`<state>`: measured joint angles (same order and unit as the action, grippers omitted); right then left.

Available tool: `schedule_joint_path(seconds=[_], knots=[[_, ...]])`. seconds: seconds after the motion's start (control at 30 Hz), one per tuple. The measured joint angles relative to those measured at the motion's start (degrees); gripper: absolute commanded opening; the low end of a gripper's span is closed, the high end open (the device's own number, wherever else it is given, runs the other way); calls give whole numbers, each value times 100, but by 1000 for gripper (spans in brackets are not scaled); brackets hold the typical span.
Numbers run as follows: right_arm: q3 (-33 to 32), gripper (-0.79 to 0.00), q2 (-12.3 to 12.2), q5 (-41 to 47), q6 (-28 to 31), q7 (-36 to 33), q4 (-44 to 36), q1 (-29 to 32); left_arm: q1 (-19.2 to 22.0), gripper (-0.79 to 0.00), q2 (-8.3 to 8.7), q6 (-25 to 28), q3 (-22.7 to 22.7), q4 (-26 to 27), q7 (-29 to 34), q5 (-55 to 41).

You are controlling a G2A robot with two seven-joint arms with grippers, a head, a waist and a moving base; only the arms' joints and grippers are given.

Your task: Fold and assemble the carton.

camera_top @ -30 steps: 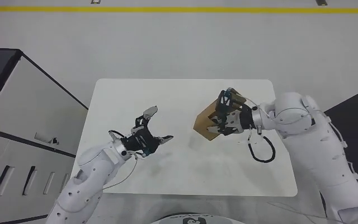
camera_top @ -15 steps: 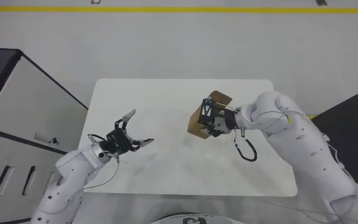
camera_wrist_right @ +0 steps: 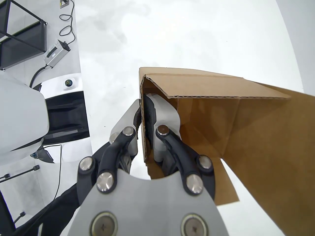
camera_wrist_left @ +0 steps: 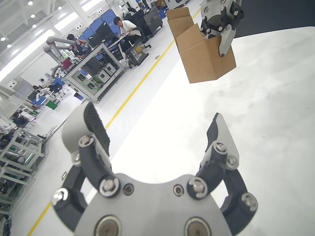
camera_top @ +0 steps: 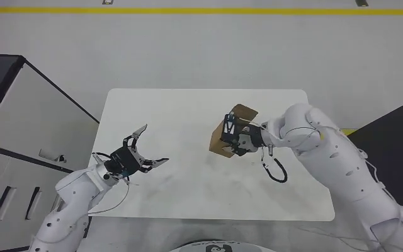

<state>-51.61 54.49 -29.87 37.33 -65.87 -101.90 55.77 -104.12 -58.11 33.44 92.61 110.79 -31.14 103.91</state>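
Right pincer (camera_wrist_right: 142, 114) pinches a wall of the carton (camera_wrist_right: 246, 136); left pincer (camera_wrist_left: 155, 121) hangs spread wide over the table (camera_wrist_left: 270, 99).

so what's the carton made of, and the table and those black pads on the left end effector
carton: brown corrugated cardboard, matte; the wavy fluting shows along its cut edge. table: white, smooth, faintly smudged; probably laminate or painted board, unclear. left end effector pads: black, ribbed, matte, likely rubber.
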Motion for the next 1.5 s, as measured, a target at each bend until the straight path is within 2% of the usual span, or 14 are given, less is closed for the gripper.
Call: schedule_joint_path(seconds=[0.17,0.37,0.57,0.87,0.9,0.93,1.07,1.1,1.13,1.17,1.23,1.27,1.3,1.5], knots=[[596,-785,136,-1169,47,422,99,-86,0,0,0,0,0,0,0,0],[1163,-785,309,-2092,70,860,378,-266,0,0,0,0,0,0,0,0],[1566,-785,449,-2553,227,995,674,-438,0,0,0,0,0,0,0,0],[1873,-779,601,-2685,341,955,965,-655,0,0,0,0,0,0,0,0],[1894,-723,614,-2685,347,960,1001,-668,0,0,0,0,0,0,0,0],[1914,-702,626,-2685,354,961,1034,-683,0,0,0,0,0,0,0,0],[2001,-723,679,-2721,387,942,1149,-752,0,0,0,0,0,0,0,0],[2014,-708,689,-2731,385,943,1170,-764,0,0,0,0,0,0,0,0],[2027,-659,698,-2743,380,946,1192,-773,0,0,0,0,0,0,0,0],[2046,-643,711,-2753,378,950,1226,-781,0,0,0,0,0,0,0,0],[2067,-508,729,-2747,375,960,1274,-795,0,0,0,0,0,0,0,0],[2071,-496,740,-2726,367,980,1298,-804,0,0,0,0,0,0,0,0],[2065,-443,747,-2707,357,1006,1311,-812,0,0,0,0,0,0,0,0],[1881,-419,736,-2491,329,1122,1316,-869,0,0,0,0,0,0,0,0]])
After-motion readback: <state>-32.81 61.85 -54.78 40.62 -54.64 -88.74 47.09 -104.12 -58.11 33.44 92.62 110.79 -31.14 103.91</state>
